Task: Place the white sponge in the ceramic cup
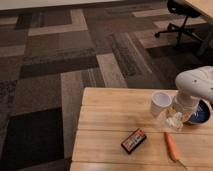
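The white arm [197, 84] hangs at right, hand [174, 119] pointing down, fingers pressed together.

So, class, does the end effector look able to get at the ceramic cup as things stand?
Probably yes: the end effector hangs well above the table, not far from the ceramic cup, and nothing seems to stand between them.

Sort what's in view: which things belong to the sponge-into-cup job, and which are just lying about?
Job: sponge, apparently held in the shut gripper, just right of the cup.
Lying about: packet, carrot and bowl on the table; chair on the floor behind.
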You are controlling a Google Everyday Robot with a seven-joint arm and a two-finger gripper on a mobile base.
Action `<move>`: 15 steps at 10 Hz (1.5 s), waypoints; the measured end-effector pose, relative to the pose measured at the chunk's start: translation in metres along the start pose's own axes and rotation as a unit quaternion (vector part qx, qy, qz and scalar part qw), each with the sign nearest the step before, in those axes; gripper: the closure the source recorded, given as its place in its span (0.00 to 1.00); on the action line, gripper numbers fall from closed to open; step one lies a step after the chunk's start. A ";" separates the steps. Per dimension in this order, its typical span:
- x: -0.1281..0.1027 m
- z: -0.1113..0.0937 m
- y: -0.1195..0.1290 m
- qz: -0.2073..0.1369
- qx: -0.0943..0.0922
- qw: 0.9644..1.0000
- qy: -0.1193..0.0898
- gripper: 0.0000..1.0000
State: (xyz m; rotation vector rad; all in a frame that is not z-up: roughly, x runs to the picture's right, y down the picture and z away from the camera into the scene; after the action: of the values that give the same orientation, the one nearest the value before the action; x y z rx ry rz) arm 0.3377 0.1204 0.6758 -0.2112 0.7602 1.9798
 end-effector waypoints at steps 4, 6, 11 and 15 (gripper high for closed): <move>-0.031 -0.044 0.018 -0.049 0.014 0.997 -0.066 1.00; -0.032 -0.044 0.018 -0.049 0.013 0.997 -0.066 1.00; -0.046 -0.055 0.053 -0.091 -0.011 0.991 -0.094 1.00; -0.063 -0.037 0.080 -0.150 -0.020 0.979 -0.134 1.00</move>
State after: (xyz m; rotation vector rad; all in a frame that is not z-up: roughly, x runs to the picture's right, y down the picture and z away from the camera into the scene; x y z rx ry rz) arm 0.2970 0.0248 0.7083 -0.0743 0.4828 1.6945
